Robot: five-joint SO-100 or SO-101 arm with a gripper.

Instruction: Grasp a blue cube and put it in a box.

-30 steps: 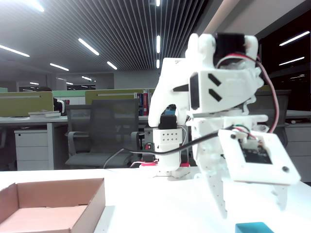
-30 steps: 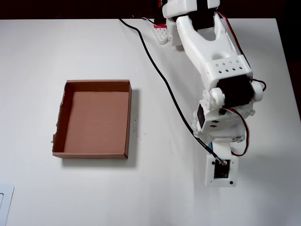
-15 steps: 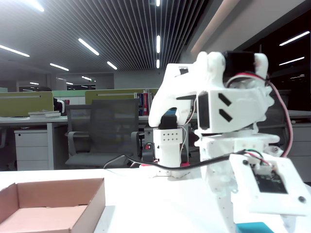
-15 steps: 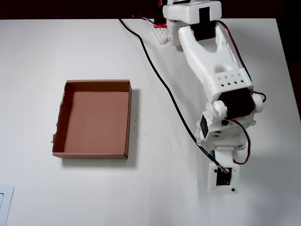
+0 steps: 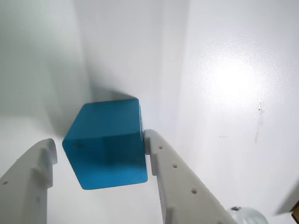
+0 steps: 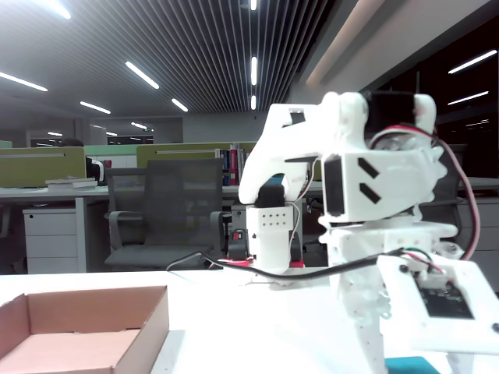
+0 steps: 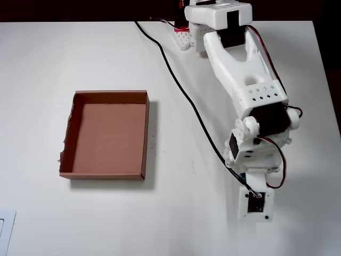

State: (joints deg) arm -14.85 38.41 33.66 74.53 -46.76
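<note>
One blue cube [image 5: 105,144], one box [image 7: 109,133] and one arm are in sight. The table [image 7: 80,53] is plain glossy white, in an office with desks, a chair and striped ceiling lights behind. The cube sits on the table well apart from the box, under the arm's end, turned with a corner edge toward the wrist camera; it has no long axis. The gripper [image 5: 100,147] is open around the cube, one finger [image 5: 154,149] touching it, the other clear.
</note>
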